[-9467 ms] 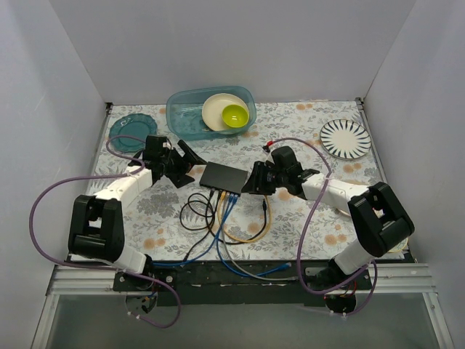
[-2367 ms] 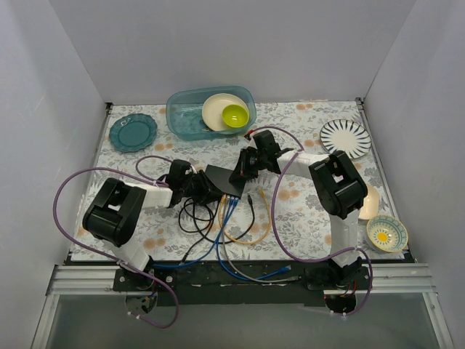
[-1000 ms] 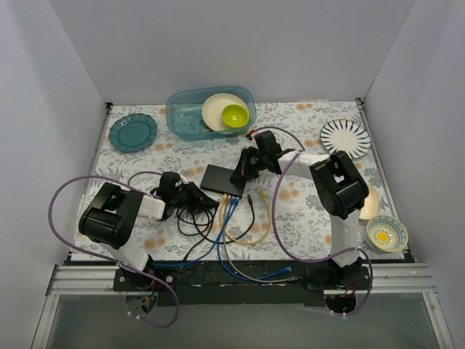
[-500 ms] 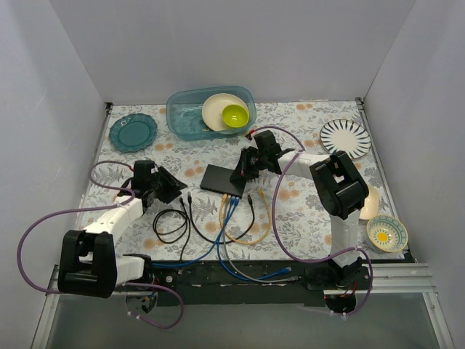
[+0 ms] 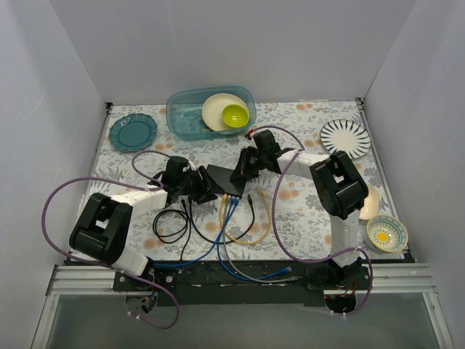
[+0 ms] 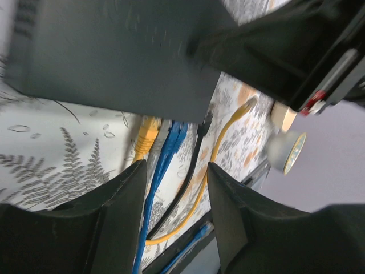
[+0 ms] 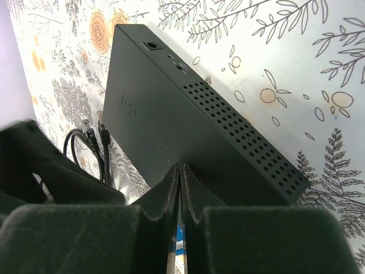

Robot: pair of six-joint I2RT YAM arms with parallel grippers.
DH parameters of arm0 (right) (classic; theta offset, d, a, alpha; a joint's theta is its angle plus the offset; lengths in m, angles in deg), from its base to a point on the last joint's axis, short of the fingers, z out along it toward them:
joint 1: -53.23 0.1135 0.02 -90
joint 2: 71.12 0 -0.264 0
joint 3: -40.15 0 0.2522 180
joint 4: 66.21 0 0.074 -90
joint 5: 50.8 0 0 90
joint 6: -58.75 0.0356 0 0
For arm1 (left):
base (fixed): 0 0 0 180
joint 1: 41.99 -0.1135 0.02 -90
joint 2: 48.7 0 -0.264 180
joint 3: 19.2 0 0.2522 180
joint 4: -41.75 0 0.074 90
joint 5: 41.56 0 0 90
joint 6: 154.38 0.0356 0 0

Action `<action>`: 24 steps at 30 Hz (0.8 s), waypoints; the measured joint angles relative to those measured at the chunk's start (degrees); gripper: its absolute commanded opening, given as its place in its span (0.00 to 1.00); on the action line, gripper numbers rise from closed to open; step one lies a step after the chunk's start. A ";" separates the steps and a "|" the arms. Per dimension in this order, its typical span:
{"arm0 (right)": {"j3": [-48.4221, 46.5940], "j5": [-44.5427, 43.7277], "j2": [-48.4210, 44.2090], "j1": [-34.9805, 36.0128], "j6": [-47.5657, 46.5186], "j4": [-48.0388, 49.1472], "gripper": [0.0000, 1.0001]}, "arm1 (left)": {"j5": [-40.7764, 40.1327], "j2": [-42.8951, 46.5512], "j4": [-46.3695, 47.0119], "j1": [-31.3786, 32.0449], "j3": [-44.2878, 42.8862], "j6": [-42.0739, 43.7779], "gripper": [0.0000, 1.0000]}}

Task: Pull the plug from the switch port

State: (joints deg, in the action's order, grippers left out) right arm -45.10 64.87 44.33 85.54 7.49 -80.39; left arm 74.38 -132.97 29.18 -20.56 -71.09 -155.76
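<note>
Several plugs [image 6: 171, 128] crowd the switch [image 6: 114, 51]; left end effector [image 6: 175, 171] gapes empty, right end effector [image 7: 180, 168] pinched shut atop it; wrong-plug grab seems likely.

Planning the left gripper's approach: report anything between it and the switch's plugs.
Nothing visible blocks it. The open left gripper faces the plugs in the switch directly; only cables trail between its fingers.

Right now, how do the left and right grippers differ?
The left gripper stands open, holding nothing; the right gripper is shut. The left gripper faces the port edge of the switch, blue cables between its fingers; the right gripper sits over its top. Both are at the switch.
</note>
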 measured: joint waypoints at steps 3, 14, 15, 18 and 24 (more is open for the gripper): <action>0.00 0.02 0.00 0.00 0.02 0.02 0.10 | 1.18 -2.43 3.69 1.97 2.60 -1.51 0.45; 0.00 0.04 0.02 0.00 0.07 0.04 0.10 | 2.03 -10.03 11.87 1.62 3.80 -5.03 0.38; 0.00 0.07 0.02 0.00 0.07 0.04 0.10 | 2.08 -10.80 12.81 1.62 3.50 -5.46 0.37; 0.00 0.09 0.02 0.00 0.04 0.04 0.10 | 2.14 -12.61 14.99 1.62 2.82 -6.56 0.34; 0.00 0.11 0.02 0.00 0.04 0.04 0.10 | 3.10 -15.04 17.81 1.60 1.95 -7.56 0.24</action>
State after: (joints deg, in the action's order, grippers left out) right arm -45.10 64.98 44.36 85.54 7.53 -80.35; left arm 77.48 -148.00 46.99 -18.97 -69.15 -163.32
